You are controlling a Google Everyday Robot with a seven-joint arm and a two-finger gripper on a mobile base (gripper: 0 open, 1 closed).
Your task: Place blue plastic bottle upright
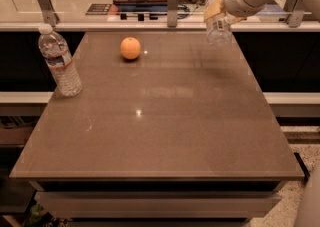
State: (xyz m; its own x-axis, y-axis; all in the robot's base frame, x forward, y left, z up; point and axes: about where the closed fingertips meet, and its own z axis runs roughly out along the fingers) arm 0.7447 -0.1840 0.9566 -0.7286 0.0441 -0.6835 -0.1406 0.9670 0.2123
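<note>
A glossy brown rectangular table (160,136) stands before a pale counter (90,21) — speckled floor (300,146) at right — the gripper (216,13) holds the blue plastic bottle (219,33) above its far-right corner.

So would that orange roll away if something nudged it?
Probably: the orange is round and sits free on the smooth table, so it likely rolls. It looks firm, not fragile. The tool, holding the blue plastic bottle at the far right, is well away.
</note>
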